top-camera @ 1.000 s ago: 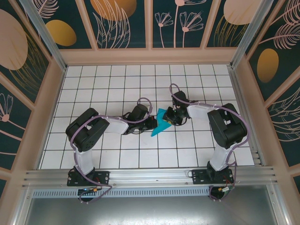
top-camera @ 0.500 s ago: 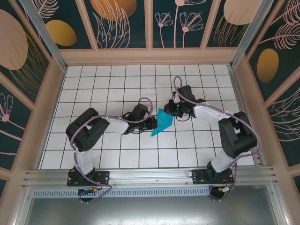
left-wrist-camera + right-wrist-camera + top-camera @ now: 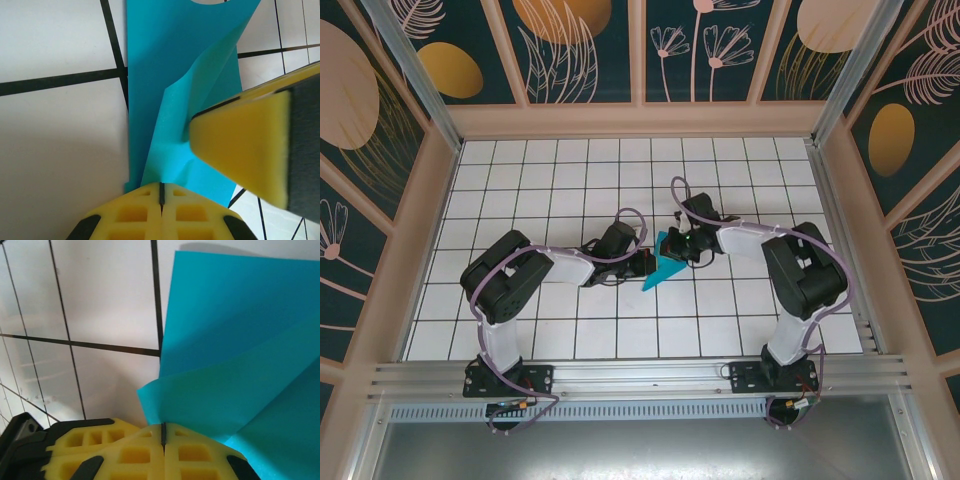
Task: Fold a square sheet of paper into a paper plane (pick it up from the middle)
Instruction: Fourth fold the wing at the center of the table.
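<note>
The square sheet of paper (image 3: 666, 264) is a creased, pointed cyan shape lying mid-table between both arms. My left gripper (image 3: 648, 266) is shut on its left end; in the left wrist view the paper (image 3: 170, 90) runs straight into the closed seam of the gripper (image 3: 161, 192). My right gripper (image 3: 681, 245) is shut on a raised flap at the sheet's upper right. In the right wrist view that flap (image 3: 235, 370) enters the closed gripper (image 3: 163, 433). One right fingertip (image 3: 245, 150) shows large and yellow in the left wrist view, resting against the paper.
The white gridded tabletop (image 3: 560, 180) surrounds the paper. Pink frame walls (image 3: 640, 120) close the back and sides, and a metal rail (image 3: 640, 372) runs along the near edge. Both arms meet elbow-out at the table's middle.
The right gripper swung up and right with the arm stretched out, then came back left, closing on the paper's flap. The paper's raised part looks narrower now. The left arm stayed put.
</note>
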### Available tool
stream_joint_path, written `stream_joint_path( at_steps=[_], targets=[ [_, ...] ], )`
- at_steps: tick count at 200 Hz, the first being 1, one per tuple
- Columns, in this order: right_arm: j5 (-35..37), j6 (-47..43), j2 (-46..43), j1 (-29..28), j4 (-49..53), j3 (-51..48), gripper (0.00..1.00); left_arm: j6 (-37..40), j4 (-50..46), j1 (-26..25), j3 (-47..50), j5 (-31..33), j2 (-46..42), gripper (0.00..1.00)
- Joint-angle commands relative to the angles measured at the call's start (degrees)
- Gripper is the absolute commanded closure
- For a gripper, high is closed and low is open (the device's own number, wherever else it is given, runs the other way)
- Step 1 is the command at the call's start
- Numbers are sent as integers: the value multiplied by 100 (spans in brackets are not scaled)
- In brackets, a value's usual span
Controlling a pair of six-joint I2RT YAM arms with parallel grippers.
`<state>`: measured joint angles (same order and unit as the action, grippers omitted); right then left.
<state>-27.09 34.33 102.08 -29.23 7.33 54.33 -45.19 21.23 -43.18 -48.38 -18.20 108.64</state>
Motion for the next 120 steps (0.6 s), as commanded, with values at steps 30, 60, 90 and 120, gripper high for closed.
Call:
stream_joint_path(
  at_steps=[30, 60, 90, 120],
  targets=[
    [250, -171, 265, -65, 123, 82, 100, 101, -504, -14, 189, -35, 60, 100],
    [769, -96, 383, -65, 412, 157, 100, 104, -495, -15, 213, -44, 48, 100],
    [846, 1, 344, -56, 374, 33, 100, 92, -471, -10, 215, -39, -80, 100],
    [740, 37, 300, -56, 280, -24, 100, -71, -353, -11, 159, 109, -491, 96]
  ],
)
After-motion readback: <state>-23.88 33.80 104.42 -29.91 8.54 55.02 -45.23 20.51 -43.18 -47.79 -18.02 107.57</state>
